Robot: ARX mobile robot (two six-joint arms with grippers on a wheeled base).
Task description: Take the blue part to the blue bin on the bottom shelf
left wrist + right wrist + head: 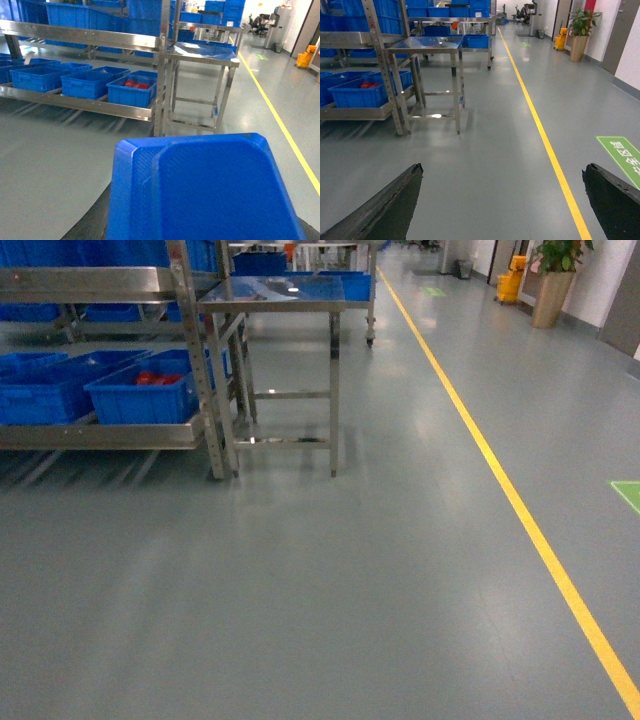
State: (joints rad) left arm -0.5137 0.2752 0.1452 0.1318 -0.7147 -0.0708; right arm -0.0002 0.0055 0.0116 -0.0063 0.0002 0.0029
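The blue part [210, 185] fills the lower left wrist view, a smooth blue face with bevelled corners close to the camera. My left gripper [200, 232] is shut on it; one dark finger [92, 222] shows at its left side. Ahead on the left, the bottom shelf [75, 102] carries a row of blue bins. One blue bin [87, 82] stands beside a like crate holding red bags [132, 90]. My right gripper [502, 200] is open over bare floor, with nothing between its fingers. Neither gripper shows in the head view, where the bottom shelf [100, 435] lies far left.
A steel table [285, 300] on thin legs stands right of the rack post [200, 360]. A yellow floor line [520, 510] runs down the aisle on the right. A green floor mark [622, 152] and a potted plant [555, 280] lie beyond it. Grey floor [300, 590] stretches ahead.
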